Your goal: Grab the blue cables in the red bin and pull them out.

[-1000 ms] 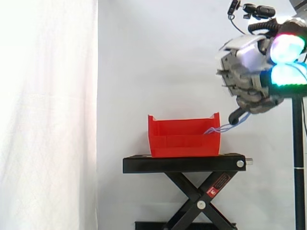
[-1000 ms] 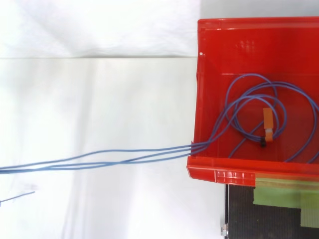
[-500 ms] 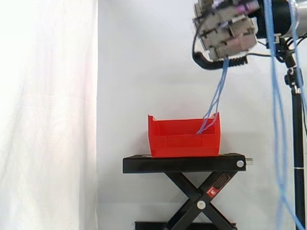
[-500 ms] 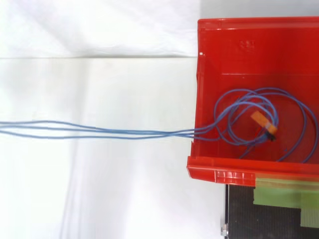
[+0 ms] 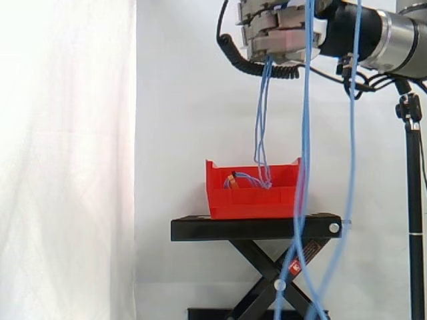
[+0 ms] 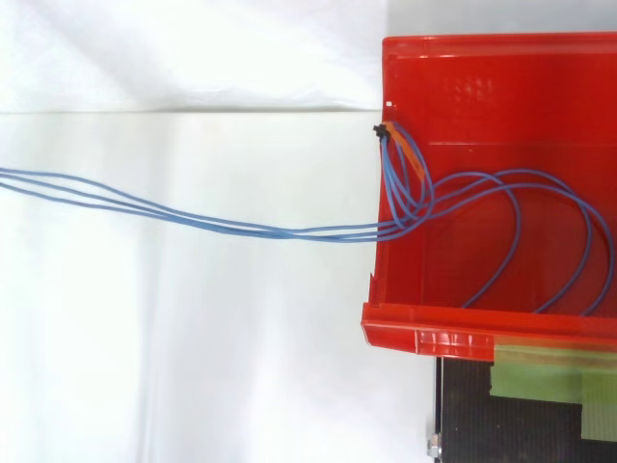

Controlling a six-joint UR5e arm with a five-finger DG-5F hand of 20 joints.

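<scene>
Nearest the side camera, loose lengths of the blue cables (image 5: pixel 306 133) are hanging from the top edge down past the stand, crossing in front of everything else. Behind them, you are holding the hand (image 5: pixel 280 32) at 12 o'clock above the red bin (image 5: pixel 233 200). Its fingers are folded in and clamping a bundle of strands, and that bundle is dropping straight down into the bin. The bin is sitting on the black stand (image 5: pixel 253 229), with a tripod pole (image 5: pixel 414 200) standing at the stand's 3 o'clock.

In the top view, the strands are running from the 9 o'clock edge to the bin's 9 o'clock wall. The remainder is lying in wide loops on the bin floor. An orange tag (image 6: pixel 411 159) is lying by that wall, its black end against it. Green tape (image 6: pixel 549 371) is showing on the stand at the bin's 6 o'clock. The white curtain (image 5: pixel 67 160) is hanging at 9 o'clock in the side view.
</scene>
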